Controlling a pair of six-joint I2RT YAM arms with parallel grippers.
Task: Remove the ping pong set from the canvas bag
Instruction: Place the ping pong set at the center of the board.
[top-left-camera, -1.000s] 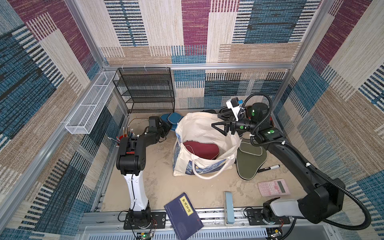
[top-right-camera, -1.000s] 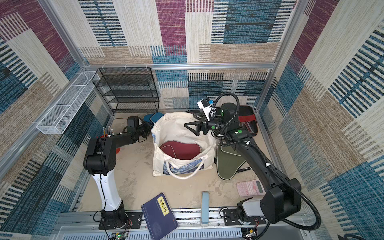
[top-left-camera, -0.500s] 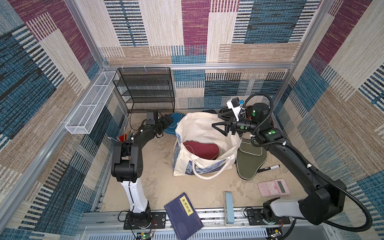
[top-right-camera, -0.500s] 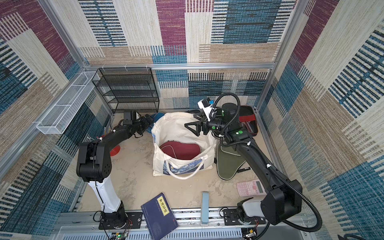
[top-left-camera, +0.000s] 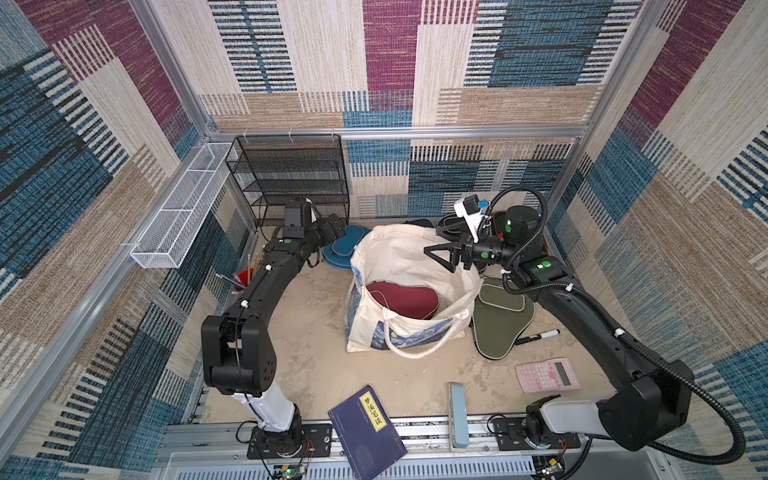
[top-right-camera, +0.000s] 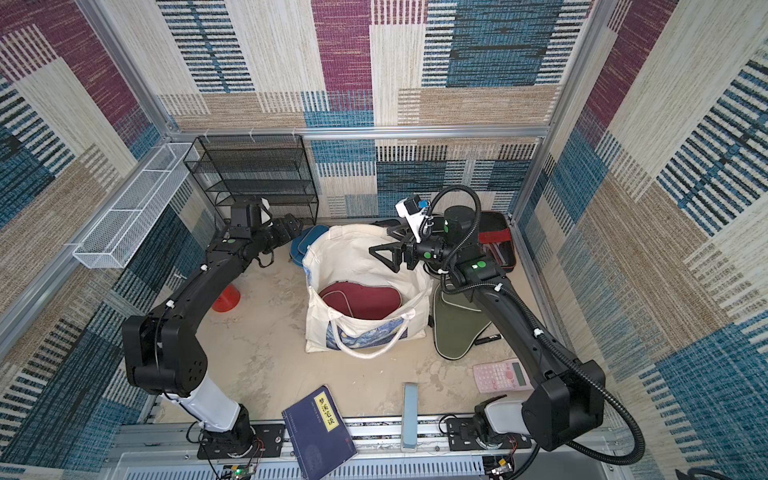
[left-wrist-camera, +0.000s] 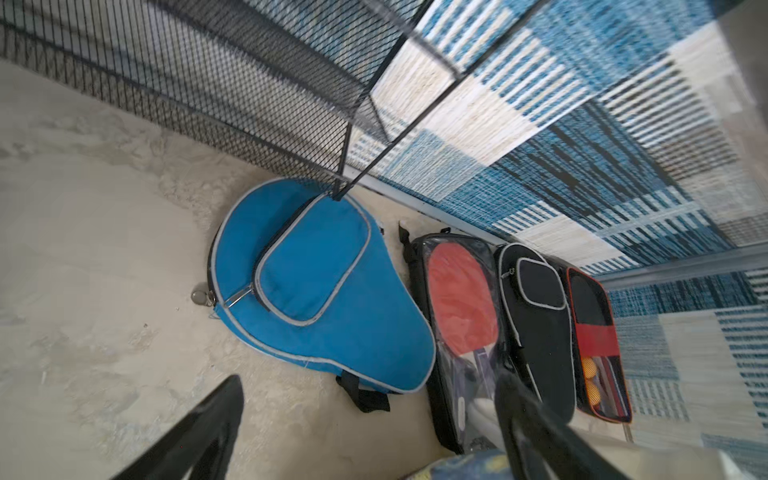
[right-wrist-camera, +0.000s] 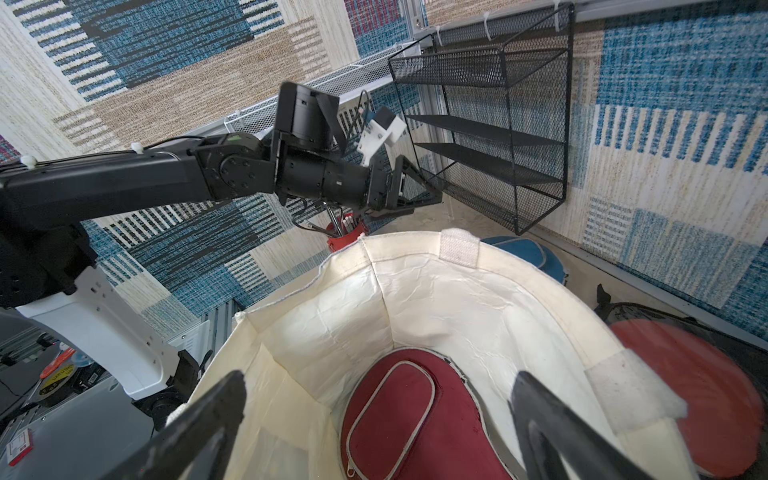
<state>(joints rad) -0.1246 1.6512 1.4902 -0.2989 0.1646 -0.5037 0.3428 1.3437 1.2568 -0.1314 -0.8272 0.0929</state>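
Standing open at mid-worktop (top-left-camera: 316, 332): bag (top-left-camera: 399, 257), starry print facing the front, one handle drooping forward. Lying flat inside it: maroon cover (top-left-camera: 401, 299). Lying outside, on the worktop: olive cover (top-left-camera: 498, 324), just beside the bag's right side, partly under the right arm (top-left-camera: 582, 316); blue cover (left-wrist-camera: 307, 291), behind the bag's left corner, at the foot of the rack (left-wrist-camera: 249, 83). Lying next to it in a row along the back wall: clear case (left-wrist-camera: 457, 307) holding a red paddle, black cover (left-wrist-camera: 540, 316), red-banded case (left-wrist-camera: 594, 336) showing orange balls. Hovering over the bag's mouth: right jaws, spread wide, gripping nothing, framing the maroon cover in the right wrist view. Hovering above the worktop near the blue cover: left jaws, released wide, gripping nothing. Lying at front right: calculator (top-left-camera: 546, 376). Lying beside the olive cover: marker (top-left-camera: 536, 336). Lying across the front rail: book (top-left-camera: 368, 432).
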